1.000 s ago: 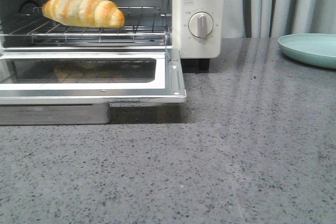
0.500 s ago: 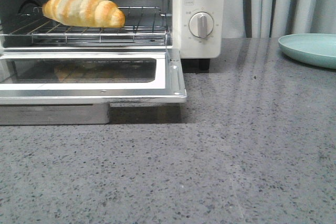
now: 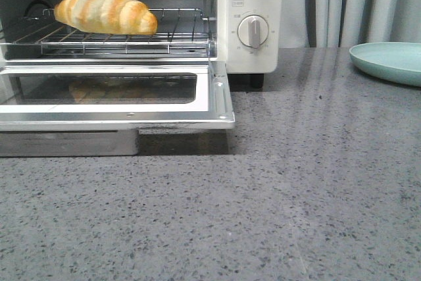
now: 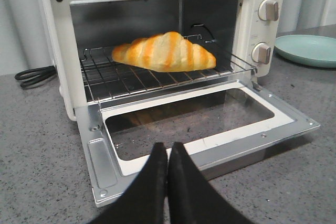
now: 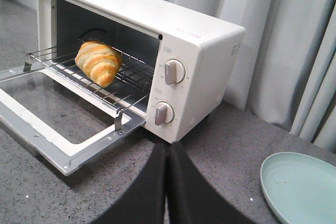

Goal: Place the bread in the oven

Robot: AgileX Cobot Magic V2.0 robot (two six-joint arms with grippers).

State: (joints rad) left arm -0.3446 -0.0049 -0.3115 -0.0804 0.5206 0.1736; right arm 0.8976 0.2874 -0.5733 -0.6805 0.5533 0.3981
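Observation:
The bread (image 3: pixel 105 9), a golden-orange croissant roll with pale stripes, lies on the wire rack (image 3: pixel 164 37) inside the white oven (image 3: pixel 248 51). It also shows in the left wrist view (image 4: pixel 165 52) and the right wrist view (image 5: pixel 98 62). The oven's glass door (image 3: pixel 118 100) hangs open and flat. My left gripper (image 4: pixel 168 148) is shut and empty, above the door's front edge. My right gripper (image 5: pixel 167 148) is shut and empty, in front of the oven's knob side. Neither gripper shows in the front view.
A pale green plate (image 3: pixel 389 60) sits on the grey speckled counter (image 3: pixel 296 195) to the right of the oven; it also shows in the right wrist view (image 5: pixel 300 187). A black power cord (image 4: pixel 32 74) lies beside the oven. Grey curtains (image 5: pixel 283 40) hang behind.

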